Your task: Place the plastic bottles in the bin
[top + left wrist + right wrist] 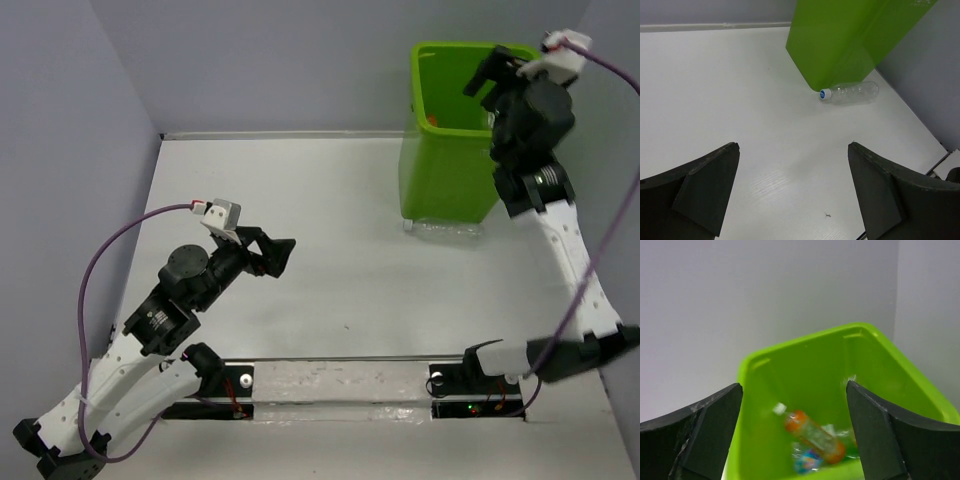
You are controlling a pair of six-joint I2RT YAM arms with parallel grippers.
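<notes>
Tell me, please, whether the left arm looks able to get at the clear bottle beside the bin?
Probably yes. The left pincer is open and faces the clear bottle across the table, with nothing between them. The bottle lies at the foot of the bin, which may crowd a finger.

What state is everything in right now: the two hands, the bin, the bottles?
Bin: upright, bottles inside.
Orange bottle: lying inside the bin.
Clear bottle: capped, lying on its side on the table at the bin's base.
Left hand: open, empty, over the table.
Right hand: open, empty, above the bin.
</notes>
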